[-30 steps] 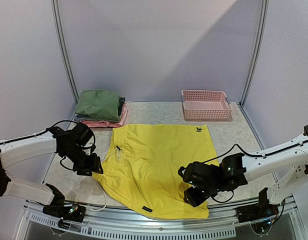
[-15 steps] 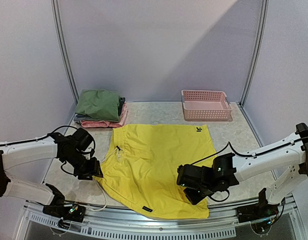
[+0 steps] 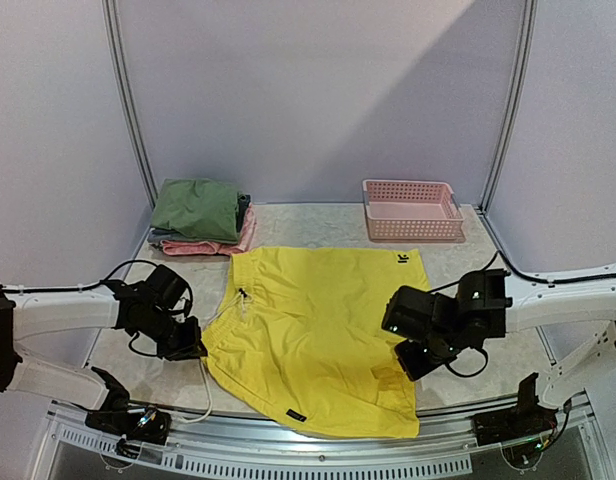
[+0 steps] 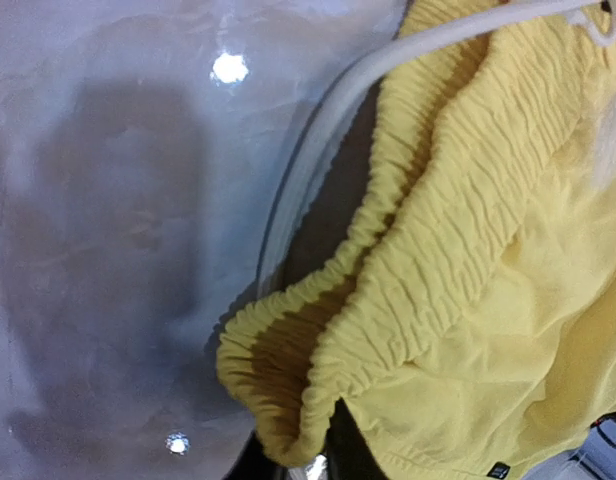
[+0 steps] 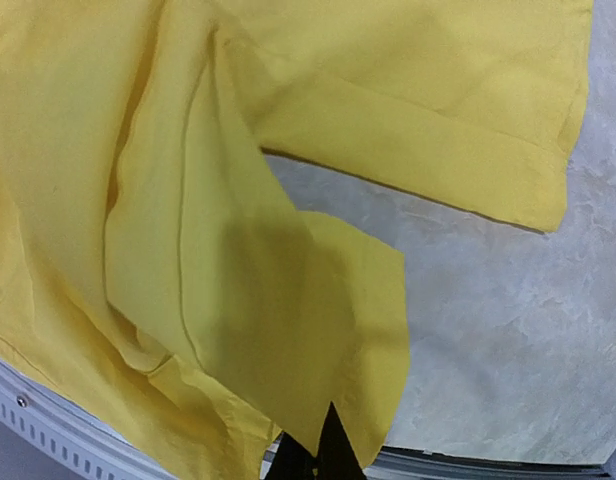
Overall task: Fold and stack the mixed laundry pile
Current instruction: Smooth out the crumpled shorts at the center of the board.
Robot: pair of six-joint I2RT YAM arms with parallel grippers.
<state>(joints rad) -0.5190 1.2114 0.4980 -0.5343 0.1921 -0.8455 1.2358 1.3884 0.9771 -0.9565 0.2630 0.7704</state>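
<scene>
On the tabletop point(image 3: 458, 270): bright yellow cloth shorts point(image 3: 313, 340) lie spread out near the front edge, between the two arms.
Left claw point(image 3: 188, 343): closed on the stretchy waistband at the left side of the shorts. The band is bunched up and lifted a little.
Right claw point(image 3: 413, 362): pinched tight on the thin hem at the right side of the shorts. That corner hangs up off the tabletop and folds over.
White cord point(image 4: 328, 110): runs along the waistband, touching it.
Small black mark point(image 3: 399, 259): sits on the shorts near their far right corner.
Back left corner: a folded olive-green shirt point(image 3: 196, 208) sits on top of a folded pink cloth point(image 3: 203, 245).
Back right: a pink plastic lattice basket point(image 3: 411, 210) stands close behind the shorts.
</scene>
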